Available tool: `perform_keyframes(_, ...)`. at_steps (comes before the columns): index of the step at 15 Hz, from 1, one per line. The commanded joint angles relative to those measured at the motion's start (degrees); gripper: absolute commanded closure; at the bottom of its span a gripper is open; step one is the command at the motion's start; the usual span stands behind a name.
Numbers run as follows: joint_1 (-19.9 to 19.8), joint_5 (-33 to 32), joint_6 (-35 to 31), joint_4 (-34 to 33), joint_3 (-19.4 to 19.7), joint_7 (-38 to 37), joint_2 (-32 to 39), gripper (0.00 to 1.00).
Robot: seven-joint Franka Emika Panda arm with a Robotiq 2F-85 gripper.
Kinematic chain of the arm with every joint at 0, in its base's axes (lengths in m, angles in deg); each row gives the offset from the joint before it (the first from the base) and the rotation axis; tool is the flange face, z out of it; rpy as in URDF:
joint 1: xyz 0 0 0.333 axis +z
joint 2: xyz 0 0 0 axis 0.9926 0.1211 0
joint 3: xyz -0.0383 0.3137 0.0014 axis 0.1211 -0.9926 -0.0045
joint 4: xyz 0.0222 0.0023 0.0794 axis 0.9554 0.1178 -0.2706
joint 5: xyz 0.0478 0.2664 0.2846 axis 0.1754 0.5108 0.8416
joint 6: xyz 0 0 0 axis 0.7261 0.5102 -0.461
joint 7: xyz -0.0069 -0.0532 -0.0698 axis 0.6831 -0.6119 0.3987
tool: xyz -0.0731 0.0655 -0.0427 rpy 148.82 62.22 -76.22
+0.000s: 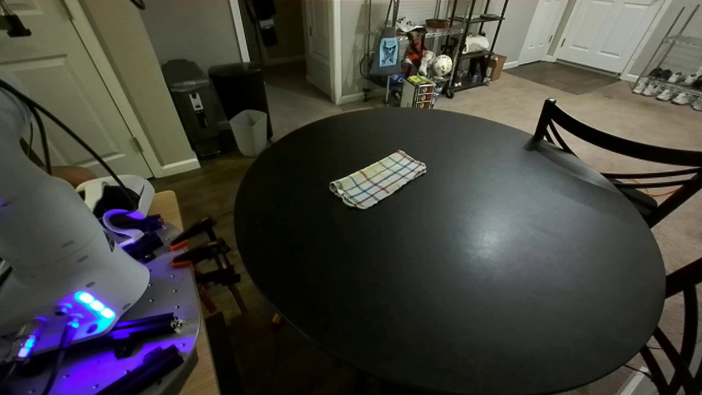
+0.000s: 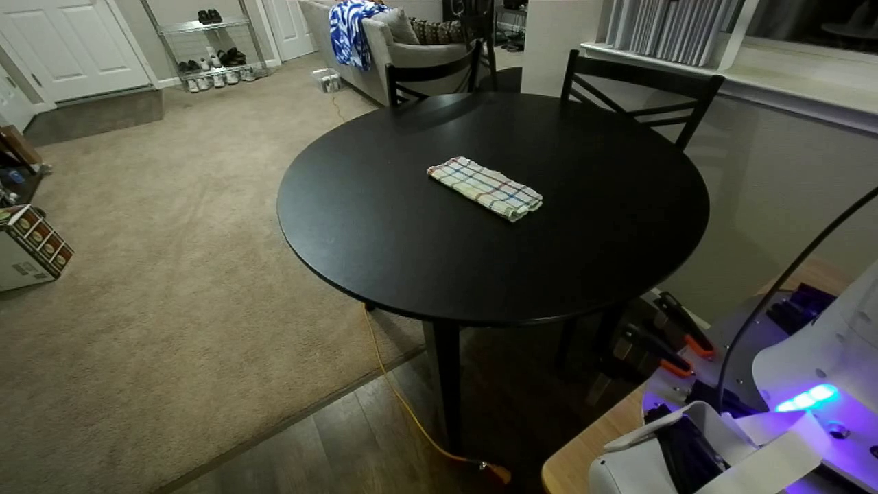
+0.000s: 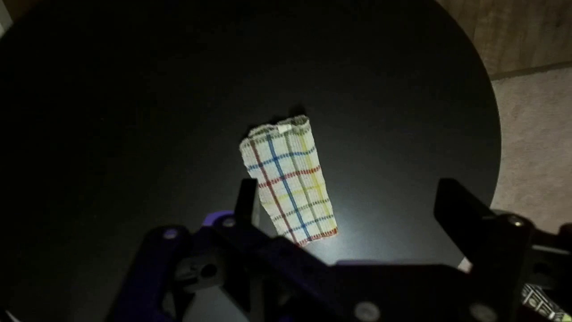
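Observation:
A folded cloth (image 3: 292, 183), white with red, blue, yellow and green checked lines, lies flat on a round black table (image 3: 393, 112). The cloth also shows in both exterior views (image 1: 378, 179) (image 2: 487, 187), near the middle of the table (image 1: 466, 285) (image 2: 384, 226). In the wrist view my gripper (image 3: 348, 185) is open, its two fingers wide apart with nothing between them. It hangs above the table, apart from the cloth. The left finger overlaps the cloth's left edge in the picture. The gripper is at the top edge of exterior view 1, hard to make out, and out of exterior view 2; only the arm's base (image 1: 71, 258) shows there.
Black chairs (image 1: 620, 142) (image 2: 638, 79) stand at the table's edge. The arm's base is on a wooden stand with black and orange clamps (image 1: 200, 252). A small bin (image 1: 249, 133), a box (image 1: 418, 92) and shelves stand beyond the table. An orange cord (image 2: 405, 401) runs along the floor.

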Motion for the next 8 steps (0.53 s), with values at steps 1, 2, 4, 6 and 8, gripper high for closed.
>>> perform_keyframes(1,1.91,3.40,-10.26,-4.91,-2.98,-2.85,13.39,0.00)
perform_keyframes(2,2.42,3.67,-11.82,-6.41,-3.31,-3.05,16.53,0.00)
perform_keyframes(4,2.59,3.14,-14.96,-8.92,-3.84,-3.78,22.01,0.00)
perform_keyframes(6,2.67,3.27,-16.78,-11.60,-3.45,-3.37,26.93,0.00)
perform_keyframes(8,2.67,3.96,-17.98,-14.20,-2.85,-2.52,31.28,0.00)
